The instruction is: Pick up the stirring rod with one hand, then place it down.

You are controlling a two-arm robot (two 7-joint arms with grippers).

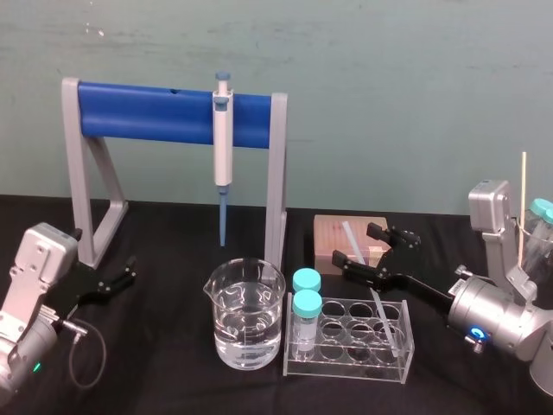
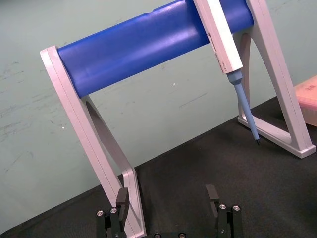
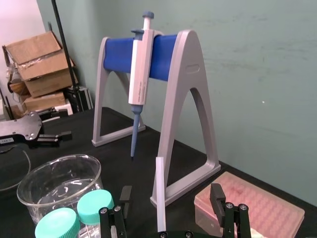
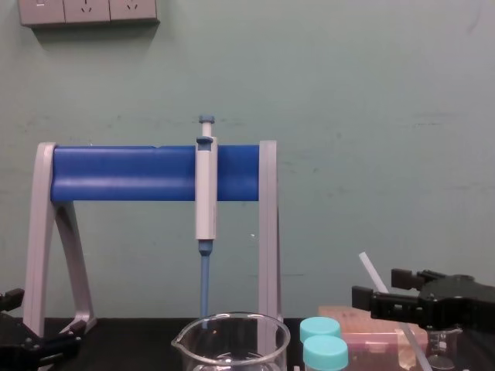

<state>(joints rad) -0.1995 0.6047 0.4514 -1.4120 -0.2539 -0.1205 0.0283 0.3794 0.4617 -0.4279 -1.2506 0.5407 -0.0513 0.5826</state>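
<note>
A black desk (image 1: pixel 173 380) before a pale green wall is shown. At the back left stands a grey pipette stand (image 1: pixel 276 173) with a blue crossbar, from which a blue-tipped pipette (image 1: pixel 223 143) is hung upright. In front of the stand a glass beaker (image 1: pixel 245 320), partly filled with clear liquid, is set. Just beside it, toward the robot's right, is a clear tube rack (image 1: pixel 346 363), and two teal-capped vials (image 1: pixel 306 307) are held at the rack's left end. The stirring rod (image 1: pixel 386 324) is stood in a well toward the rack's right end — its foot in the rack, its shaft tilted up and back toward the pink tip box (image 1: pixel 327 235) behind. The right gripper (image 1: pixel 352 242) is extended from the right above the rack, and its jaws are held apart on either side of the rod's upper shaft. In the right wrist view the rod (image 3: pixel 160 198) is seen roughly midway between the jaws, touched by neither. In the chest view the rod's top end (image 4: pixel 370 270) is seen projecting above the gripper. The left gripper (image 1: pixel 130 270) is parked low at the desk's left, near the stand's left foot and well apart from the rod — its jaws are likewise apart.
</note>
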